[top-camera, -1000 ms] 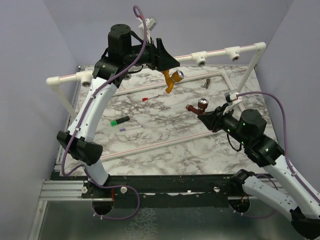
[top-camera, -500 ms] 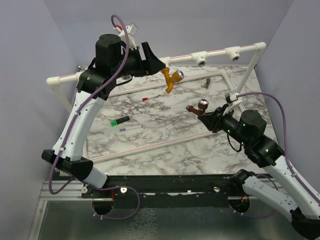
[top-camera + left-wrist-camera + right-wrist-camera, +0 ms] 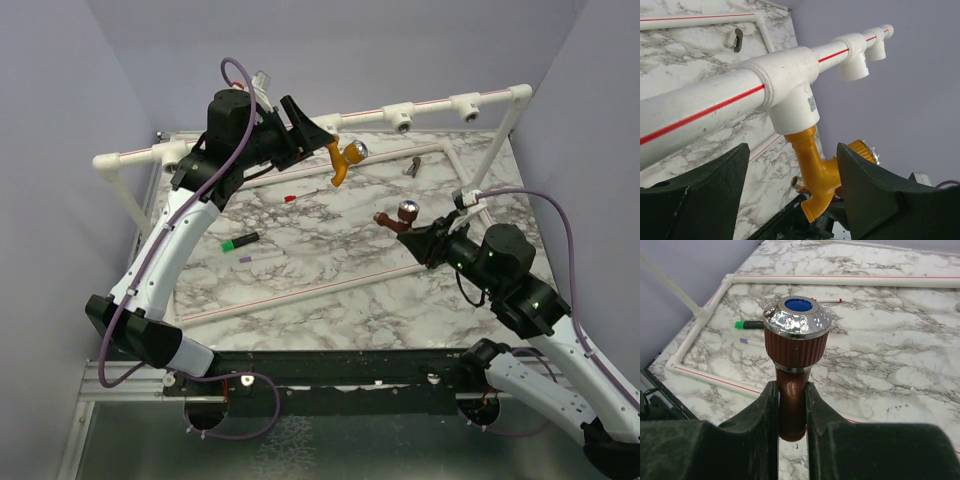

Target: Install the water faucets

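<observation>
An orange-yellow water faucet (image 3: 816, 175) with a silver knob hangs from a white T-fitting (image 3: 790, 85) on the raised pipe rail. My left gripper (image 3: 792, 146) is open, its fingers (image 3: 700, 195) standing either side of it with gaps. From above, the left gripper (image 3: 316, 132) sits just left of that faucet (image 3: 341, 165). My right gripper (image 3: 792, 405) is shut on the neck of a dark reddish-brown faucet (image 3: 796, 335), held knob up above the table. In the top view the brown faucet (image 3: 398, 214) sticks out of the right gripper (image 3: 412, 234).
Two empty T-fittings (image 3: 403, 118) (image 3: 465, 105) sit further right on the rail. A green marker (image 3: 240, 242), a purple pen (image 3: 262, 257), a red-tipped pen (image 3: 300, 197) and a small metal part (image 3: 411, 167) lie on the marble table. White floor pipes (image 3: 300, 290) frame it.
My left arm has swung back to the left and dropped, bringing the gripper's open fingers either side of the orange faucet, which stays in its fitting. The right arm has kept almost still with the brown faucet.
</observation>
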Controlling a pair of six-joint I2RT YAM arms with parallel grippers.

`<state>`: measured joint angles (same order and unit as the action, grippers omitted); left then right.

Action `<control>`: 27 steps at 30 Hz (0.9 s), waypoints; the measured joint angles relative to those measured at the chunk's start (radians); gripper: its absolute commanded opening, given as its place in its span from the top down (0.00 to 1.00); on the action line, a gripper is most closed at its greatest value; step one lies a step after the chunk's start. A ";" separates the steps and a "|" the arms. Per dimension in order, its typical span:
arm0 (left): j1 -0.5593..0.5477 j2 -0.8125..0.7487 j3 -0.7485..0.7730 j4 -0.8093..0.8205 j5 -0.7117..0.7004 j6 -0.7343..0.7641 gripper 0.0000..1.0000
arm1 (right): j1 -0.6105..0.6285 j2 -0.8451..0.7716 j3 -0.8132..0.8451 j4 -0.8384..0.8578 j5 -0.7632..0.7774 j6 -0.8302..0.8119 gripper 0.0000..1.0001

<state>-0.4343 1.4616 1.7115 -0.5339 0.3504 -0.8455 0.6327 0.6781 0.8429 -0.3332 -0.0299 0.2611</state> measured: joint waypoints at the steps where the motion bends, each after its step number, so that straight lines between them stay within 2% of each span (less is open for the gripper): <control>1: 0.000 0.000 -0.009 0.017 0.000 -0.020 0.30 | 0.000 -0.005 0.000 0.000 0.000 0.000 1.00; 11: -0.014 0.031 -0.019 0.127 0.000 -0.131 0.37 | 0.000 -0.033 -0.023 -0.001 0.000 0.000 0.99; 27: -0.040 0.065 -0.012 0.152 -0.050 -0.159 0.39 | 0.000 -0.085 -0.029 -0.009 0.002 0.001 0.99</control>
<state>-0.4744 1.5269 1.6993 -0.3817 0.3008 -1.0046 0.6327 0.5930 0.8143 -0.3424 -0.0277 0.2619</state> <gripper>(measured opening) 0.615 0.231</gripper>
